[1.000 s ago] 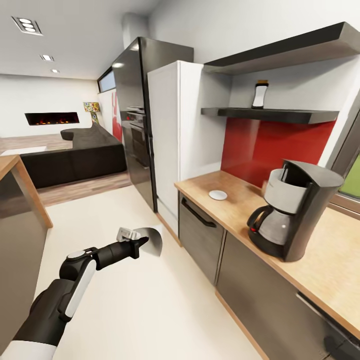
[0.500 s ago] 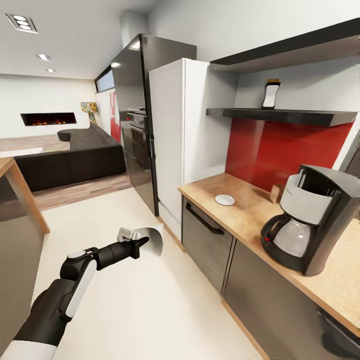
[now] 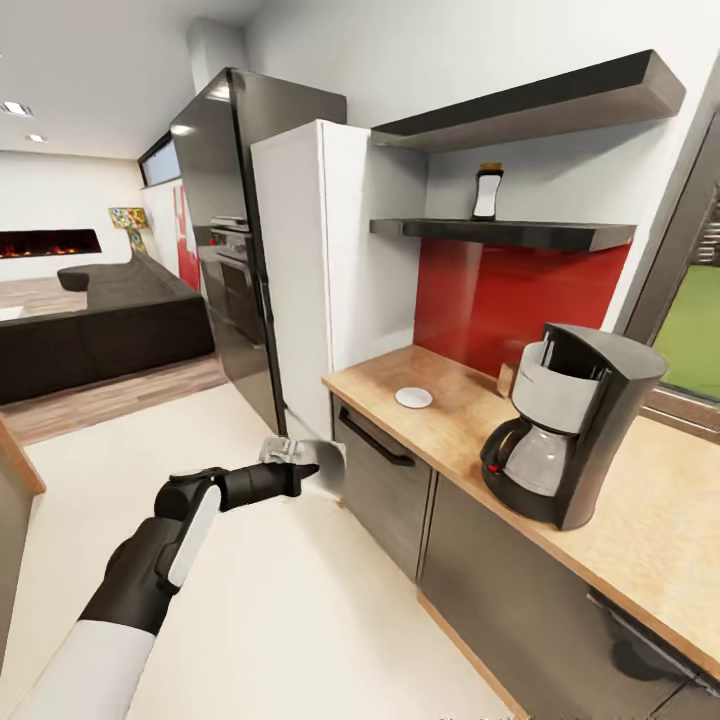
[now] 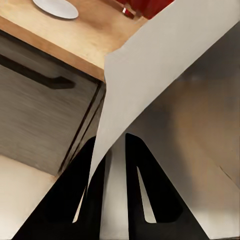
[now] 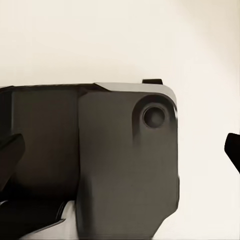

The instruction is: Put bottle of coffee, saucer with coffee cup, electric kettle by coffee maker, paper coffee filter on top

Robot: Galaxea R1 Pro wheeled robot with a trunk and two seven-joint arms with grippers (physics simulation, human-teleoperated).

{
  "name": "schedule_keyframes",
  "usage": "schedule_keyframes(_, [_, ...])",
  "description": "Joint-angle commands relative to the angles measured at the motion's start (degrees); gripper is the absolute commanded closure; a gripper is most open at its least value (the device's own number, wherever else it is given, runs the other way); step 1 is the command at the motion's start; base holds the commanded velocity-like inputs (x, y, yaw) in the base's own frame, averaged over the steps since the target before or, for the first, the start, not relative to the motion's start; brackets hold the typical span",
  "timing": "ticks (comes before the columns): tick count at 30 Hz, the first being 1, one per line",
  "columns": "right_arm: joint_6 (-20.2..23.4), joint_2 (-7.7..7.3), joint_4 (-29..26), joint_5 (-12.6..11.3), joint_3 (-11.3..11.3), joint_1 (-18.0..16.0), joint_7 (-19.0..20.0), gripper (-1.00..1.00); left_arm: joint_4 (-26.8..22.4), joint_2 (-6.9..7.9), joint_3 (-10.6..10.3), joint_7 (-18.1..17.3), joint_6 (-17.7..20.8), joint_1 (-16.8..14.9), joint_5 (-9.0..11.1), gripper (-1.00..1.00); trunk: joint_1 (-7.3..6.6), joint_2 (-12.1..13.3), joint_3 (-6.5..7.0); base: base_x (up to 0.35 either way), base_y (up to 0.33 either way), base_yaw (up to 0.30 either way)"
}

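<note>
View swung since earlier frame. Left gripper (image 3: 303, 468) pinching filter (image 4: 150, 80), fingers (image 4: 142, 187) nearly together; filter white, thin, curved.

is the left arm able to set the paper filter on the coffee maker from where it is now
Probably not yet. The left gripper holds the paper filter low over the floor, short of the counter, and the coffee maker stands well beyond.
</note>
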Motion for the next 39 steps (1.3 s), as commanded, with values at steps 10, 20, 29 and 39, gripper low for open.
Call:
schedule_keyframes(10, [-0.1,0.05,0.3,0.0,-0.1,0.0,0.0,-1.00,21.4,-0.47,1.6,0.1,14.6,-31.5,4.0,1.00,0.04,-0.1,-0.11,0.000,0.000,-0.266])
schedule_keyframes(20, [-0.1,0.05,0.3,0.0,-0.1,0.0,0.0,-1.00,67.3,-2.06,15.0,9.0,14.7,-64.3,8.1,1.00,0.04,-0.1,-0.11,0.000,0.000,-0.267])
schedule_keyframes(29, [-0.1,0.05,0.3,0.0,-0.2,0.0,0.0,-1.00,71.0,-0.10,17.5,12.4,14.8,-64.6,8.0,1.00,0.04,-0.1,-0.11,0.000,0.000,-0.267])
schedule_keyframes(39, [-0.1,0.05,0.4,0.0,-0.2,0.0,-0.2,-1.00,72.3,1.69,17.2,27.0,15.3,-65.5,7.8,1.00,0.04,-0.1,-0.11,0.000,0.000,-0.268])
